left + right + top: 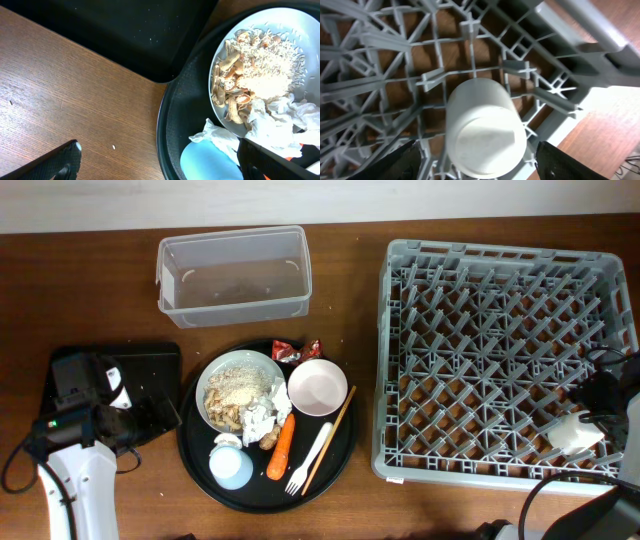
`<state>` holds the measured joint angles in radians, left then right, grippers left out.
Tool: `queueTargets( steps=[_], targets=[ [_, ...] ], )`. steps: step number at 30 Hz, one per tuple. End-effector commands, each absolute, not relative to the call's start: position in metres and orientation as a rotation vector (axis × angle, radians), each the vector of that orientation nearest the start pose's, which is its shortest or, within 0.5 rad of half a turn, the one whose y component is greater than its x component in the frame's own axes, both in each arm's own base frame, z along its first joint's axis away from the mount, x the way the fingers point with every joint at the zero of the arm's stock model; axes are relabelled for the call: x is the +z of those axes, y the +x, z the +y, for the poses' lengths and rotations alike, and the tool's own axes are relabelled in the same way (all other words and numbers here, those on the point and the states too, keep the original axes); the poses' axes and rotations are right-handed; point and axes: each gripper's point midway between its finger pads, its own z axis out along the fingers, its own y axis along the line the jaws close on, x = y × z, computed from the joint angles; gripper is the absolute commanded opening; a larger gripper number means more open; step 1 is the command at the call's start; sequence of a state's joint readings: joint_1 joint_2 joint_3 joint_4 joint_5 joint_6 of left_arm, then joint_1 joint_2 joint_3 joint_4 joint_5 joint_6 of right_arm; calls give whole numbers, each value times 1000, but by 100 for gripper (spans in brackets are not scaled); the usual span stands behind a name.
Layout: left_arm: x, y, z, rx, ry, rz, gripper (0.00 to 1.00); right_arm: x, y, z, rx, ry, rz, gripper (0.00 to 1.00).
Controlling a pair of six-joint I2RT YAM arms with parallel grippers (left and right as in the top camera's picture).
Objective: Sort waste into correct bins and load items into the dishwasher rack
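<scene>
On the round black tray (200, 448) sit a white plate (212, 376) of rice-like scraps (272, 65), crumpled tissue (262, 420), a pinkish-white bowl (317, 387), a red-and-silver wrapper (297, 351), a carrot (282, 448), a brown lump (268, 442), a white fork (310, 458), a chopstick (330, 438) and a pale blue cup (231, 466). My left gripper (165, 167) is open and empty, by the tray's left rim near the blue cup (210, 162). My right gripper (475, 167) is open, its fingers either side of a white cup (482, 127) standing upside down in the grey rack (505, 360).
The clear tub (235, 270) stands behind the round tray. The shallow black tray (155, 365) lies left of it, partly under my left arm; it also shows in the left wrist view (135, 35). The white cup (572, 437) is in the rack's front right corner.
</scene>
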<state>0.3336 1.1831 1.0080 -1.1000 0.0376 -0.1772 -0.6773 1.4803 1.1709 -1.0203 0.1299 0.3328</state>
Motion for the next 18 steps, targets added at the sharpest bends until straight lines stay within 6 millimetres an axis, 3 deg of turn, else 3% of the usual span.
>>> queueTargets(
  steps=[1, 3, 4, 7, 10, 12, 18],
  targets=[
    [143, 235, 74, -35, -725, 2738, 99, 127, 228, -200, -164, 1401, 2559, 78],
    [143, 235, 74, -35, -725, 2738, 99, 140, 238, -189, -81, 1311, 2576, 78],
    [143, 235, 74, -35, -725, 2738, 99, 157, 252, -171, 6, 1167, 2598, 78],
    [143, 235, 74, -35, -725, 2738, 99, 184, 273, -128, 143, 864, 2646, 79],
    [143, 235, 74, -35, -725, 2738, 99, 202, 286, -50, 261, 456, 2716, 79],
    [143, 235, 74, -35, -725, 2738, 99, 202, 288, -7, 304, 251, 2757, 79],
    [142, 231, 73, -25, -685, 2765, 99, 196, 275, 156, 444, -520, 2723, 82]
  ],
)
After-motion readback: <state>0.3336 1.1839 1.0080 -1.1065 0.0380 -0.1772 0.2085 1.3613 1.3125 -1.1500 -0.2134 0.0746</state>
